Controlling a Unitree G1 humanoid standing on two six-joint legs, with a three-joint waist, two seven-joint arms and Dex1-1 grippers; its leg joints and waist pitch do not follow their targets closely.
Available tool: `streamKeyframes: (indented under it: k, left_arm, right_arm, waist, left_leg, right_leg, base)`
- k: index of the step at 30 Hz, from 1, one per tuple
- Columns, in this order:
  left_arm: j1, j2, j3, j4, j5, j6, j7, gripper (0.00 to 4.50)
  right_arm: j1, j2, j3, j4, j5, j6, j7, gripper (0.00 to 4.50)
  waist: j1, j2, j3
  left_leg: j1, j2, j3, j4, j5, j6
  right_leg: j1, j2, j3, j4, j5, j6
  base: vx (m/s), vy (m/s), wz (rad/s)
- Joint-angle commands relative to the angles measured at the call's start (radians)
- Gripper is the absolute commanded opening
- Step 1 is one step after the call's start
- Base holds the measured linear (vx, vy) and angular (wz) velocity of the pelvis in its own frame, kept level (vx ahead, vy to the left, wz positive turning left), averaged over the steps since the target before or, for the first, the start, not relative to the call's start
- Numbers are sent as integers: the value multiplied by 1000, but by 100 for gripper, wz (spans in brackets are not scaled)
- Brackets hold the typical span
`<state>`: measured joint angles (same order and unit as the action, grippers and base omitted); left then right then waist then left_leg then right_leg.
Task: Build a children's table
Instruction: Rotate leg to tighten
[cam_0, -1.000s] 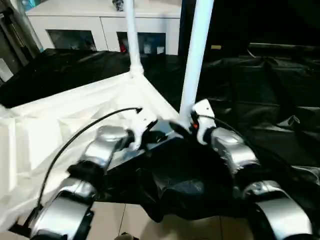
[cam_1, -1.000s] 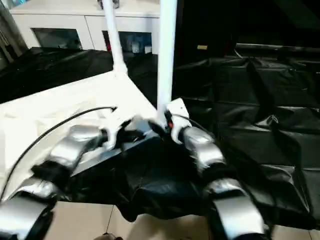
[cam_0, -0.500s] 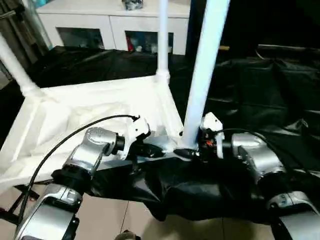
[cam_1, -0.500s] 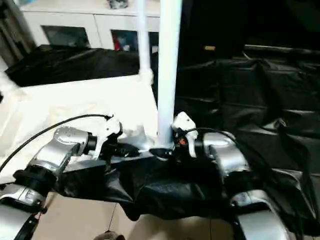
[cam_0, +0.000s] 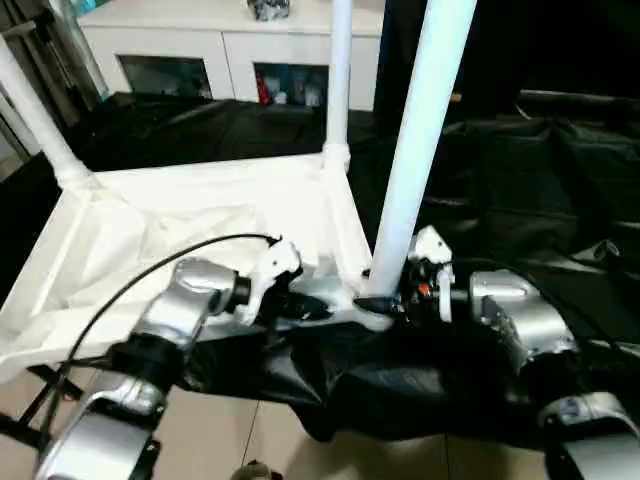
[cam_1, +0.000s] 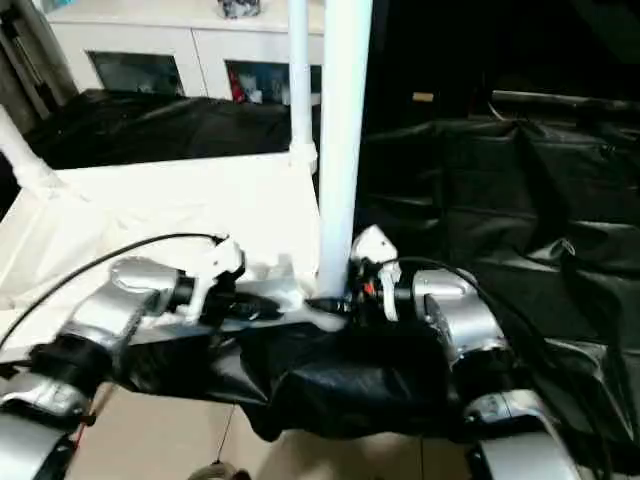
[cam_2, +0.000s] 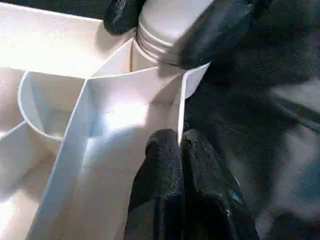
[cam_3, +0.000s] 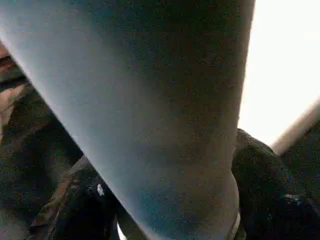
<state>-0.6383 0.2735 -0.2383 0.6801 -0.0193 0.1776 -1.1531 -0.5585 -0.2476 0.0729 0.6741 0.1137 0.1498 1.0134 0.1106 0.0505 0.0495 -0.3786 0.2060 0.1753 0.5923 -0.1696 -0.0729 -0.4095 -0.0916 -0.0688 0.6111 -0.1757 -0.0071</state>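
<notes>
The children's table top (cam_0: 180, 220) lies upside down on the black-draped work table, ribbed side up. Three white legs stand in its corner sockets: a near one (cam_0: 420, 150), a far one (cam_0: 338, 80) and a left one (cam_0: 35, 115). My right gripper (cam_0: 378, 300) is shut around the base of the near leg, with its fingers (cam_3: 80, 205) pressed against either side of the tube. My left gripper (cam_0: 318, 308) is shut on the top's thin front rim (cam_2: 179, 115), just beside that corner socket.
The black cloth of the work table (cam_0: 520, 180) spreads out to the right and behind. A white cabinet with glass doors (cam_0: 200, 50) stands at the back. The front left part of the top hangs over the work table's front edge, above pale floor (cam_0: 210, 440).
The camera has swung, bringing the left leg into view. My right gripper's fingers have drawn in on the near leg's base. My left gripper has kept its hold on the rim.
</notes>
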Motion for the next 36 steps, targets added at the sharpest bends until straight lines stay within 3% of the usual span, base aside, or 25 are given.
streamKeyframes:
  k: [1, 3, 5, 6, 9, 12, 13, 15, 20, 21, 24, 27, 29, 32, 33, 36]
  left_arm:
    - [-80, -78, 37, 49, 14, 2, 201, 0]
    - [-112, -109, 57, 92, 18, 1, 289, 0]
    - [-122, -120, 62, 103, 22, 1, 318, 0]
    - [-141, -143, 73, 120, 22, 11, 368, 0]
    - [-157, -172, 80, 139, 28, 8, 421, 0]
    - [-154, -185, 74, 133, 23, 3, 405, 0]
    - [-153, -187, 73, 133, 22, 1, 396, 0]
    - [-143, -183, 64, 125, 17, -21, 349, 0]
    - [-103, -153, 36, 74, 0, -43, 222, 0]
    - [-80, -127, 23, 45, -10, -42, 156, 0]
    - [-63, -105, 16, 26, -15, -54, 110, 0]
    - [-45, -77, 15, 7, -23, -62, 52, 0]
    - [-37, -55, 15, -4, -26, -63, 18, 0]
    - [-30, -36, 18, -13, -26, -61, -8, 0]
    - [-26, -24, 17, -18, -28, -57, -23, 0]
    - [-18, -4, 11, -36, -37, -37, -67, 0]
  right_arm:
    - [-15, 102, 58, 90, -50, -11, -159, 269]
    - [-30, 141, 41, 130, -62, 0, -257, 269]
    - [-36, 160, 35, 143, -65, 12, -298, 268]
    - [-56, 200, 20, 180, -72, 26, -396, 268]
    - [-95, 252, -7, 249, -86, 37, -548, 268]
    - [-118, 271, -23, 282, -75, 11, -561, 268]
    - [-124, 275, -30, 289, -69, 8, -559, 303]
    - [-137, 271, -38, 295, -59, -1, -530, 337]
    - [-137, 235, -10, 269, -71, -54, -427, 343]
    - [-118, 197, 20, 219, -50, -80, -271, 343]
    - [-98, 160, 47, 176, -41, -102, -157, 343]
    - [-71, 114, 67, 125, -26, -114, -27, 343]
    - [-53, 87, 69, 92, -6, -106, 55, 343]
    - [-40, 63, 71, 74, 2, -91, 118, 343]
    - [-28, 47, 80, 57, 8, -77, 164, 319]
    - [-1, 18, 97, 9, 28, -37, 246, 307]
  waist:
    - [-6, -3, -60]
    - [-14, -5, -53]
    - [-15, -6, -55]
    - [-17, 1, -56]
    - [-21, 2, -58]
    - [-24, 2, -63]
    - [-24, 1, -64]
    - [-24, 2, -65]
    - [-23, 1, -69]
    - [-23, -2, -68]
    - [-18, -4, -69]
    - [-15, -3, -68]
    - [-12, -9, -64]
    - [-11, -7, -60]
    - [-9, -10, -60]
    - [-1, -13, -62]
  left_leg:
    - [18, 17, -4, -79, -308, 1]
    - [31, 13, -7, -81, -374, -21]
    - [30, 12, -9, -82, -369, -14]
    - [27, 13, -9, -84, -355, -16]
    - [25, 13, -10, -86, -345, -17]
    - [18, 12, -8, -84, -321, -1]
    - [17, 12, -7, -83, -313, 3]
    - [14, 13, -7, -82, -287, 13]
    - [12, 15, -4, -79, -258, 30]
    - [10, 15, -3, -77, -245, 44]
    - [10, 18, 1, -72, -221, 67]
    - [10, 20, 0, -73, -229, 74]
    - [14, 23, 1, -77, -264, 69]
    - [15, 25, -1, -81, -292, 54]
    - [16, 24, -1, -82, -291, 50]
    - [16, 26, -2, -82, -272, 52]
  right_leg:
    - [49, -52, 35, -84, -304, -217]
    - [41, -53, 33, -101, -450, -175]
    - [43, -56, 35, -105, -472, -157]
    - [42, -54, 37, -103, -448, -157]
    - [43, -51, 36, -97, -382, -174]
    - [49, -50, 36, -91, -315, -187]
    - [51, -50, 36, -90, -300, -191]
    - [54, -49, 36, -83, -246, -206]
    - [58, -49, 35, -75, -174, -233]
    - [62, -49, 34, -73, -149, -244]
    - [61, -48, 33, -69, -116, -260]
    - [62, -49, 33, -69, -135, -262]
    - [58, -50, 35, -76, -198, -255]
    - [53, -51, 37, -79, -253, -246]
    - [54, -51, 37, -80, -259, -244]
    - [55, -53, 38, -78, -257, -235]
  base:
    - [0, 0, 0]
    - [0, 0, 0]
    - [0, 0, 0]
    - [0, 0, 0]
    - [0, 0, 0]
    - [0, 0, 0]
    - [0, 0, 0]
    - [0, 0, 0]
    - [0, 0, 0]
    - [0, 0, 0]
    - [0, 0, 0]
    - [0, 0, 0]
    - [0, 0, 0]
    - [0, 0, 0]
    - [0, 0, 0]
    - [0, 0, 0]
